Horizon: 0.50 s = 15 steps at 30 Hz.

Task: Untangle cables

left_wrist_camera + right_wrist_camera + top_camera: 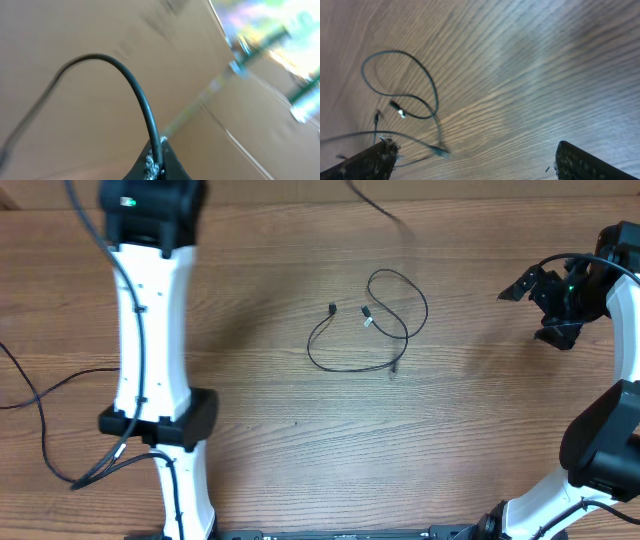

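Observation:
Thin black cables (345,369) lie in loose overlapping loops at the middle of the wooden table (300,440), their small plug ends (366,314) close together. The right wrist view shows the same loops (400,52) at its left side, with one plug (441,149) nearer. My right gripper (538,310) hovers at the table's right side, well to the right of the cables, open with nothing between its fingers (572,161). My left gripper (157,161) is raised and shut on a black cable (142,102), which arches up and away to the left.
A blurred stretch of thin cord (378,205) crosses the table's top edge. Thicker black arm cables (40,405) trail across the left side beside the white left arm (150,330). Cardboard boxes (100,30) fill the left wrist view.

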Each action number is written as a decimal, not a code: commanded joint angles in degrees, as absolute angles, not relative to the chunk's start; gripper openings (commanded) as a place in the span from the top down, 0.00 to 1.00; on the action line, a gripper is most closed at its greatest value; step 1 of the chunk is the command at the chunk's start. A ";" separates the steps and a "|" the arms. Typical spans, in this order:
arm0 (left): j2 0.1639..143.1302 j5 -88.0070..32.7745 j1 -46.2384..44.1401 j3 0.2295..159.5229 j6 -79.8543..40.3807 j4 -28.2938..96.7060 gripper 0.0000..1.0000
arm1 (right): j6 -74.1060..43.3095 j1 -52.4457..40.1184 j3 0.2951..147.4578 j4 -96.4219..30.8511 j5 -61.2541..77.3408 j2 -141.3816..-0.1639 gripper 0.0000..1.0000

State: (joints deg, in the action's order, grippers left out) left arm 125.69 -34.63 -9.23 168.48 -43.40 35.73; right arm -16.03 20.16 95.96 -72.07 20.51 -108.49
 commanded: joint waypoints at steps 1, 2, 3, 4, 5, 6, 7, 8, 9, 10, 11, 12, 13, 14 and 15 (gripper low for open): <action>125.43 -31.11 1.61 170.06 -50.76 32.40 0.96 | -16.21 20.05 97.47 -72.82 17.28 -106.61 0.00; 125.43 -31.18 3.81 170.06 -52.23 31.38 0.96 | -16.23 20.05 97.47 -73.06 16.93 -106.61 0.00; 125.43 -31.57 5.89 170.06 -53.78 30.41 0.96 | -16.23 20.05 97.47 -73.25 16.51 -106.61 0.00; 125.43 -31.92 8.49 170.06 -55.86 29.36 0.96 | -16.23 20.05 97.47 -73.36 16.27 -106.61 0.00; 125.43 -32.14 10.48 170.06 -57.30 28.62 0.96 | -16.23 20.05 97.47 -73.38 16.27 -106.61 0.00; 125.43 -32.53 12.93 170.06 -58.63 27.64 0.96 | -16.23 20.05 97.47 -73.38 16.27 -106.61 0.00; 125.43 -32.71 15.29 170.06 -59.51 27.07 0.96 | -16.23 20.03 97.47 -73.34 16.27 -106.61 0.00; 125.43 -32.69 16.71 170.06 -59.96 27.03 0.96 | -16.25 19.99 97.47 -73.32 16.29 -106.61 0.00; 125.43 -32.88 18.33 170.06 -60.05 27.16 0.96 | -16.27 19.97 97.47 -73.32 16.32 -106.61 0.00; 125.43 -33.41 20.78 170.04 -59.77 28.47 0.96 | -16.45 19.94 97.47 -73.28 16.32 -106.61 0.00; 125.43 -33.41 21.80 170.04 -58.57 29.85 0.96 | -16.45 19.94 97.47 -73.23 16.32 -106.61 0.00; 125.43 -33.34 22.50 170.04 -56.34 31.33 0.96 | -16.45 19.94 97.47 -73.21 16.34 -106.61 0.00; 125.43 -33.06 22.98 170.04 -54.02 33.28 0.96 | -16.45 19.94 97.47 -73.21 16.34 -106.61 0.00; 125.43 -32.32 23.24 170.04 -51.83 35.70 0.96 | -16.45 19.94 97.47 -73.23 16.34 -106.61 0.00; 125.43 -31.31 23.29 170.04 -49.52 38.81 0.96 | -16.45 19.94 97.47 -73.25 16.36 -106.61 0.00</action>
